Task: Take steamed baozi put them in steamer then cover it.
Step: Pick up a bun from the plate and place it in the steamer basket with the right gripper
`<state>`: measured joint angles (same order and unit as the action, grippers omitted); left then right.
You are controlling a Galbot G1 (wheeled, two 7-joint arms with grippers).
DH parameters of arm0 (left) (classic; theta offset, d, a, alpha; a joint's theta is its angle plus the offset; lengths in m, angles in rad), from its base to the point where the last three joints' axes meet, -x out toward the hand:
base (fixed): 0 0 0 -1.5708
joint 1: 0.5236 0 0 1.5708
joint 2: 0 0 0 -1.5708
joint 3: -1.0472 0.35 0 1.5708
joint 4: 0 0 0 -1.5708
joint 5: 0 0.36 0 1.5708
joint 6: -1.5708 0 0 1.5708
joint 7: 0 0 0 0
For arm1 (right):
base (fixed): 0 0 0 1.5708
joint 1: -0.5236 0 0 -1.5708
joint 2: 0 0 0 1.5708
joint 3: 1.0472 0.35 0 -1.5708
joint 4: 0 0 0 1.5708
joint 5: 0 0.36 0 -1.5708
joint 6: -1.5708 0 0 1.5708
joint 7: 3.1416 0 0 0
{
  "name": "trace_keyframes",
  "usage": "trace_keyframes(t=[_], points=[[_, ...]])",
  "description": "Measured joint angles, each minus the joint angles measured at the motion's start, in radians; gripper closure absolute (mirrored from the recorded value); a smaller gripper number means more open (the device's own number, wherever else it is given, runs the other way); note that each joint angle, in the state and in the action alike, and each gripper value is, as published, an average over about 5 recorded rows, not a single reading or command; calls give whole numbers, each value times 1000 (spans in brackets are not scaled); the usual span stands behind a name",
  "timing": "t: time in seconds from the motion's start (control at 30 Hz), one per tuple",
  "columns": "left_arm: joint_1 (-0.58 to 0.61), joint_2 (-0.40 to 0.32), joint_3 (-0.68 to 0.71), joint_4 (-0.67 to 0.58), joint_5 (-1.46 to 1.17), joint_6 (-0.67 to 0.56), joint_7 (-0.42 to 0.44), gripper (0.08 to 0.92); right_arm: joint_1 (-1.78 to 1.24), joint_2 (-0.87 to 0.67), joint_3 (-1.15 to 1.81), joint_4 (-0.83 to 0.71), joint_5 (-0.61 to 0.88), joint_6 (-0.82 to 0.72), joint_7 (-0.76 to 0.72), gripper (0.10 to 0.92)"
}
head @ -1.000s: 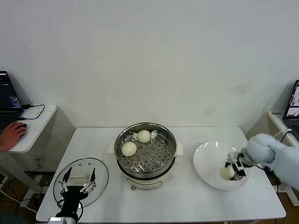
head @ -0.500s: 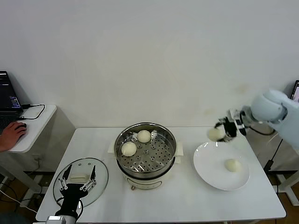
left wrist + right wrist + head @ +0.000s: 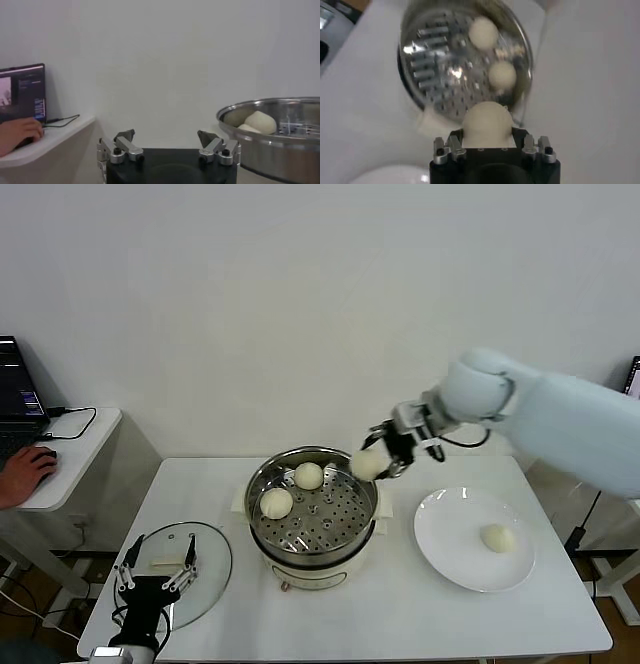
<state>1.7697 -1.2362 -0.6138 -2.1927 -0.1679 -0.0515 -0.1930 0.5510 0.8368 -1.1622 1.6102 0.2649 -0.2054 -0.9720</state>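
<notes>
My right gripper (image 3: pixel 375 459) is shut on a cream-white baozi (image 3: pixel 366 465) and hangs just above the right rim of the steel steamer (image 3: pixel 312 502). The right wrist view has that held baozi (image 3: pixel 486 123) between the jaws, with the steamer (image 3: pixel 465 57) beyond. Two baozi lie on the perforated tray, one at the back (image 3: pixel 308 475) and one at the left (image 3: pixel 276 502). One more baozi (image 3: pixel 497 537) rests on the white plate (image 3: pixel 445 534). My left gripper (image 3: pixel 156 572) stands open over the glass lid (image 3: pixel 205 566) at the front left.
A side table (image 3: pixel 75 446) at the far left holds a laptop (image 3: pixel 18 402), and a person's hand (image 3: pixel 24 474) rests on a mouse there. A second laptop (image 3: pixel 633 389) shows at the right edge. The table's front edge runs just below the lid.
My right gripper lifted one baozi off the plate and carried it left to the steamer's right rim. One baozi stayed on the plate. The left gripper barely shifted.
</notes>
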Motion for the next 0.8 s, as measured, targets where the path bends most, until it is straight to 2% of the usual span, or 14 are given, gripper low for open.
trace_keyframes(t=[0.43, 0.8], points=[[1, -13, -9, 7, -5, -8, -4, 177, -15, 223, -125, -57, -110, 180, 44, 406], [-13, -15, -10, 17, -8, -11, -6, 177, -36, 328, -168, -94, -230, 311, 45, 397]])
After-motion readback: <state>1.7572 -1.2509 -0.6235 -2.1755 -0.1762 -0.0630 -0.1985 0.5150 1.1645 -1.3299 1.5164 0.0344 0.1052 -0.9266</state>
